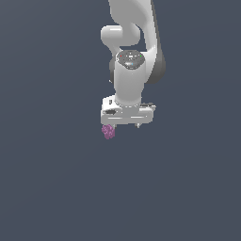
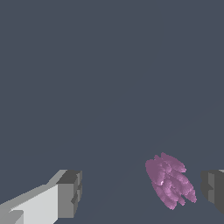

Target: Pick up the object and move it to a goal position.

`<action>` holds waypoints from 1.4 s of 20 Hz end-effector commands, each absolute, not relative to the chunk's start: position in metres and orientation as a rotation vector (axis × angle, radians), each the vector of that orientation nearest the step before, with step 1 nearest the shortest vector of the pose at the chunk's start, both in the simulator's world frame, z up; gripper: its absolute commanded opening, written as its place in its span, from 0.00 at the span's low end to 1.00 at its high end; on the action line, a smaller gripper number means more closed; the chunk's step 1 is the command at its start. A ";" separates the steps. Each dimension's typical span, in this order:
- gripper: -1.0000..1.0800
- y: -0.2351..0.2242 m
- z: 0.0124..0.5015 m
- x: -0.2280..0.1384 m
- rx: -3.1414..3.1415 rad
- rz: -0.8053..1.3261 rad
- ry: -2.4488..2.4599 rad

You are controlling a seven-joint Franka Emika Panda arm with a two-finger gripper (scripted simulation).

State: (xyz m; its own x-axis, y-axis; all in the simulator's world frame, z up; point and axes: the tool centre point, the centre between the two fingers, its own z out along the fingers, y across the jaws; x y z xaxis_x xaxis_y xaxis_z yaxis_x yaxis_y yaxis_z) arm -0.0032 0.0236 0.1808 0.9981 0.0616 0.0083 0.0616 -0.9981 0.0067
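Observation:
The object point(image 1: 108, 132) is a small pink-purple knobbly blob lying on the dark grey floor, just below the white gripper's point(image 1: 124, 126) end on the exterior view's left. In the wrist view the object point(image 2: 169, 181) lies between the two grey fingertips, much closer to one fingertip point(image 2: 213, 188) than to the other point(image 2: 70, 192). The gripper point(image 2: 142, 191) is open, its jaws wide apart and above and to one side of the blob without touching it. From the exterior view the fingers are mostly hidden under the hand.
The white arm point(image 1: 134, 42) rises from the hand toward the top of the exterior view. A plain dark grey surface point(image 1: 56, 179) surrounds everything.

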 end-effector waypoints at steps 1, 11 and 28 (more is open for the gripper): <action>0.96 0.024 0.181 -0.003 3.134 0.013 0.097; 0.96 0.017 0.195 0.006 3.119 0.069 0.156; 0.96 -0.005 0.169 -0.011 3.112 0.049 0.289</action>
State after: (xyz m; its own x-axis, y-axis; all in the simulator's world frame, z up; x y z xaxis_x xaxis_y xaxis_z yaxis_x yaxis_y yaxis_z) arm -0.0073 -0.0001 0.1742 0.9851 0.1690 0.0320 0.1684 -0.9855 0.0190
